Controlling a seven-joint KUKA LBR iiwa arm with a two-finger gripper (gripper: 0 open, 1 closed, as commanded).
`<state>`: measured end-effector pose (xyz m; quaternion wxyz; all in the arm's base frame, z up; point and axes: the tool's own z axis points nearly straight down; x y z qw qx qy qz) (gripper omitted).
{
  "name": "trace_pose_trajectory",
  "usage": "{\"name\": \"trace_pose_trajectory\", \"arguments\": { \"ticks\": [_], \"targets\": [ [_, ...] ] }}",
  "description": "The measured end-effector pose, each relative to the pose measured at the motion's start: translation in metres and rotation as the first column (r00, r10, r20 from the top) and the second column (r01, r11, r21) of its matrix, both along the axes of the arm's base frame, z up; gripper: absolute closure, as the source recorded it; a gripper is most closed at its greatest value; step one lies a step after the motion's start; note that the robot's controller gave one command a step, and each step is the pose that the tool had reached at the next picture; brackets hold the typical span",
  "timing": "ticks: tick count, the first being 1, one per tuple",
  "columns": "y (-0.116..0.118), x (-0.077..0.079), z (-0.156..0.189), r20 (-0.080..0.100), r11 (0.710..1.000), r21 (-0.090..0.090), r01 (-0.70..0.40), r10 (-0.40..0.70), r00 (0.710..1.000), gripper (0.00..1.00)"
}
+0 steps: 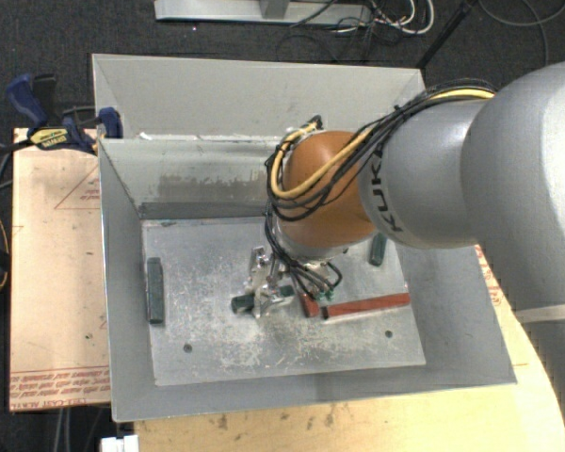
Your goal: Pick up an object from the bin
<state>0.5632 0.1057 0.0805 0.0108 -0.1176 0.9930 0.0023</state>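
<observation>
Grey metal bin [122, 252]: pincer [264, 292] low at its middle, apart or together I cannot tell, beside a small dark piece [241, 302] and a red strip [367, 305].

One camera, set high over the bin [122, 271], angled down from the near side. The whole bin floor and far wall are taken in at middling range. The arm [452, 177] is framed at the right.

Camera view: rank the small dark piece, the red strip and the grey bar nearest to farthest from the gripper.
1. Small dark piece, just left of the gripper.
2. Red strip, to its right.
3. Grey bar, far over on the left.
</observation>
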Motion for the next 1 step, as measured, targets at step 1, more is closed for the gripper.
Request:
{"name": "trace_pose_trajectory", "arguments": {
  "ticks": [1],
  "targets": [
    [-0.0293,-0.005,0.1368,-0.016,0.999,-0.006,-0.052,0.052,0.999,1.0]
  ]
}}
